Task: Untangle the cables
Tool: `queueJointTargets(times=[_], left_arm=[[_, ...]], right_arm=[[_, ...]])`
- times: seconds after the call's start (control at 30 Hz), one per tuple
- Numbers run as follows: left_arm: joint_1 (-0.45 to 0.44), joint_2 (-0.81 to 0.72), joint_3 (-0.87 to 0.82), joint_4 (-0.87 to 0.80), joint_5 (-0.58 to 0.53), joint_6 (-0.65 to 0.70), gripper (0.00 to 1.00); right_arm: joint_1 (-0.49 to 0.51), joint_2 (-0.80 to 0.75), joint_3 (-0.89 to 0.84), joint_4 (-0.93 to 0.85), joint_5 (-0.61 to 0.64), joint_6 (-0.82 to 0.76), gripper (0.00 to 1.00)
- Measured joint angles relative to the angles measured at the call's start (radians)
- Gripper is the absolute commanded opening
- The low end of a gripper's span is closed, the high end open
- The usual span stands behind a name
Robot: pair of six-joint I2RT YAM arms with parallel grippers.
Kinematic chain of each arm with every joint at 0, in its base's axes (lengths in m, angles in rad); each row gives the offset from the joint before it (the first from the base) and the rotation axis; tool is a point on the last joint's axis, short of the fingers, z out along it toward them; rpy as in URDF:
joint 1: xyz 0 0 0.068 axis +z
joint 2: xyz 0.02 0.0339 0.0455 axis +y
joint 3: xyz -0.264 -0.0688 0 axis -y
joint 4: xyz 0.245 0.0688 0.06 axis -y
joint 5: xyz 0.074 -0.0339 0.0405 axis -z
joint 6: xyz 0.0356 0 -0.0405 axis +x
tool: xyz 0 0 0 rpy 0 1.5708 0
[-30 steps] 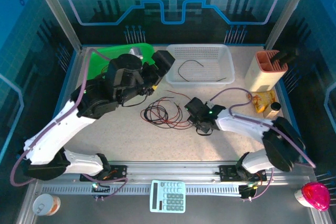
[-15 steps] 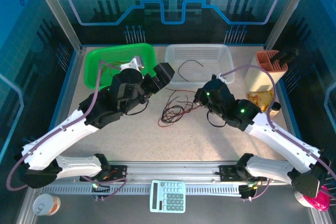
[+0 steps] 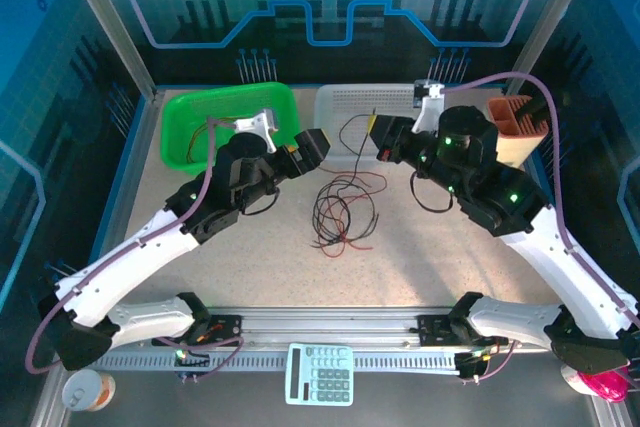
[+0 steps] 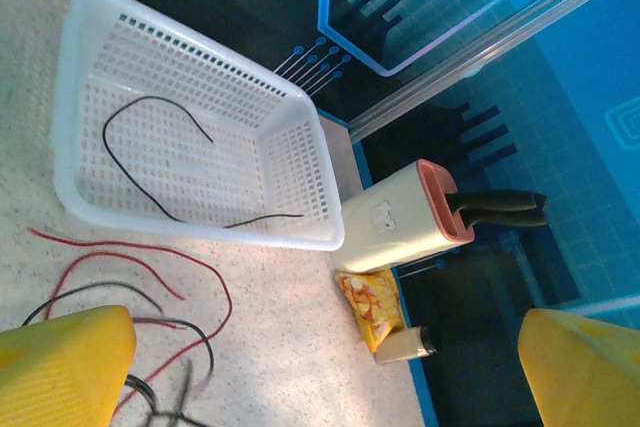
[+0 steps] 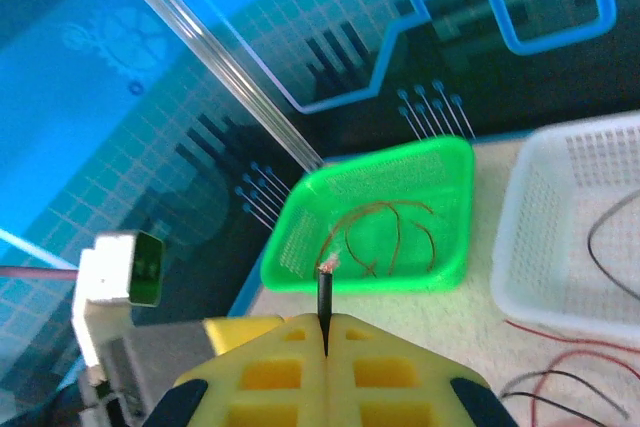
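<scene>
Top external camera: high behind the arm bases, facing down over the whole table. Left wrist camera: close range, facing far right across the white basket. Right wrist camera: facing far left toward the green basket. All three views share the white basket and cables.

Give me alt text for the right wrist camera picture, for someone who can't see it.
The right gripper is shut on the end of a thin black cable that sticks up between its yellow fingers. Beyond it, a green basket holds red cables, and a white basket stands at the picture's right edge.
</scene>
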Motion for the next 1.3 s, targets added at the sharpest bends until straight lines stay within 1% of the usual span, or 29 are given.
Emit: queueJointTargets(times=[0.13,0.27,0.5,0.7,0.8,0.9,1.0,1.17,1.3], left_arm=[[0.016,-0.002,-0.013,0.003,-0.001,0.069,0.99],[0.027,-0.005,-0.063,0.014,-0.001,0.109,0.99],[0.031,-0.005,-0.087,0.026,-0.005,0.165,0.99],[0.032,-0.005,-0.105,0.065,-0.004,0.232,0.99],[0.038,-0.004,-0.142,0.085,0.015,0.292,0.98],[0.059,0.013,-0.172,0.085,0.04,0.323,0.96],[0.097,0.03,-0.191,0.079,0.068,0.292,0.96],[0.166,0.055,-0.201,0.058,0.142,0.141,0.96],[0.187,0.108,-0.198,0.052,0.231,0.005,0.89]], right_arm=[[-0.02,0.034,0.068,0.012,-0.039,-0.026,0.0],[-0.049,0.066,0.105,0.039,-0.09,-0.028,0.0],[-0.118,0.103,0.178,0.139,-0.187,0.02,0.0],[-0.123,0.121,0.249,0.23,-0.238,0.043,0.0],[-0.124,0.143,0.292,0.233,-0.254,0.04,0.0],[-0.125,0.153,0.288,0.238,-0.267,0.039,0.0],[-0.127,0.153,0.261,0.237,-0.276,0.032,0.0],[-0.145,0.148,0.194,0.238,-0.299,0.031,0.0],[-0.151,0.134,0.129,0.241,-0.324,0.032,0.0]])
